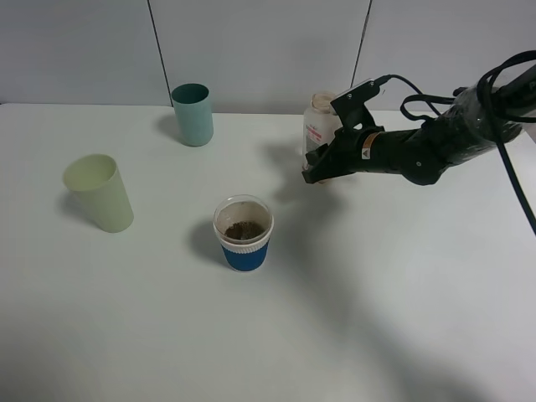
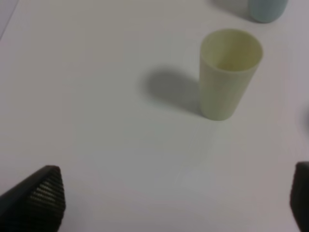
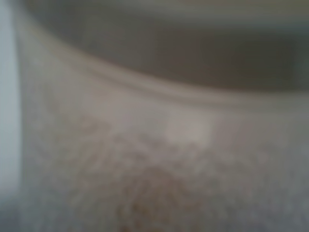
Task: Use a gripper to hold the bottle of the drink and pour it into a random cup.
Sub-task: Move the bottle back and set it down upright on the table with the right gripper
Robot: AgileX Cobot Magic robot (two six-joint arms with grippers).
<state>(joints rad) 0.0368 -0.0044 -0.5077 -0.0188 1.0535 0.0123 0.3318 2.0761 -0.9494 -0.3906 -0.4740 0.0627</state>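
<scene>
The bottle of the drink (image 1: 319, 119) stands upright at the back right of the table, with a pale cap and a white-and-pink label. My right gripper (image 1: 322, 165) is closed around its lower part and hides its base. In the right wrist view the bottle's blurred surface (image 3: 159, 159) fills the frame and no fingers show. The cup (image 1: 244, 234), with its blue sleeve and white band, stands in the middle and holds something brown and grainy. My left gripper (image 2: 174, 198) is open and empty above the table, near the pale yellow-green tumbler (image 2: 228, 72).
A teal tumbler (image 1: 193, 114) stands at the back, left of the bottle. The pale yellow-green tumbler (image 1: 100, 192) stands at the left. The white table (image 1: 394, 301) meets a grey panelled wall at its far edge.
</scene>
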